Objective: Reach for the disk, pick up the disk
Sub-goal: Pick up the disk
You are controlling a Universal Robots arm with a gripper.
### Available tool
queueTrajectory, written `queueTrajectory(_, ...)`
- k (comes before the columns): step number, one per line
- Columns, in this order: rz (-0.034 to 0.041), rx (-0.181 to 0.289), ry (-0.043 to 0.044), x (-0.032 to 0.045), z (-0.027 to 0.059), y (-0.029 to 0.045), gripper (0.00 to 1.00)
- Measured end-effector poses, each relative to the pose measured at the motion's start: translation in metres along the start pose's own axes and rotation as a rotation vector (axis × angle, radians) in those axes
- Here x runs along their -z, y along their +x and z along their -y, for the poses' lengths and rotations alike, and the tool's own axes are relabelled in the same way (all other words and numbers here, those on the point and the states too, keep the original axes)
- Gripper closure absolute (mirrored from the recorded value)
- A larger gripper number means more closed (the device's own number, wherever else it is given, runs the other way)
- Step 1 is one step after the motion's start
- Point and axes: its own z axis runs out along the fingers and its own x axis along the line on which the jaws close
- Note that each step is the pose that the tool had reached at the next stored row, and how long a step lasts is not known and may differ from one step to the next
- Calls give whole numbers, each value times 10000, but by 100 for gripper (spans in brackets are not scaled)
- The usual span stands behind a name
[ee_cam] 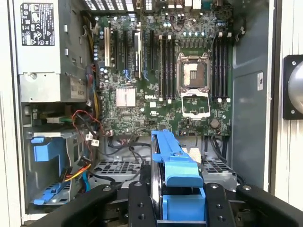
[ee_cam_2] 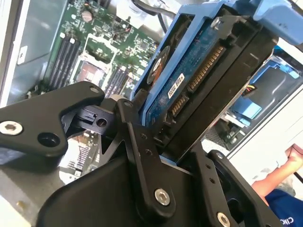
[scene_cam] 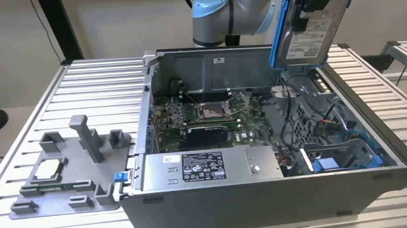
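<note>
— Where's the disk?

— The disk is up in the air at the top of the exterior view, well above the open computer case, on the exterior view's right. It stands on edge, its white label facing the camera and its blue bracket running down one side.

— And the hand?

— The hand is clamped on it. In the second wrist view the black fingers press against the drive's lower end, with the blue circuit-board side and its connector showing. In the first wrist view the blue bracket sits upright between the black finger links. So the hand is closed round the disk, open just as wide as the drive is thick.

— What lies below?

— The case lies on its side, lid off, on the slatted metal worktop. Inside are the green motherboard with its bare processor socket, the silver power supply with its label, loose cables, and a blue drive bay near the exterior view's right corner.

— Anything beside the case?

— A grey fixture rests on the worktop to the exterior view's left, just beside the case. The arm's blue-capped joint shows behind the case. A person's arm appears at the edge of the second wrist view.
</note>
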Motion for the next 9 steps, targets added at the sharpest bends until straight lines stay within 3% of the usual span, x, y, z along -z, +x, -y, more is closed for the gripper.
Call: queueTrajectory(9,0,2,0,1,-66,263,100)
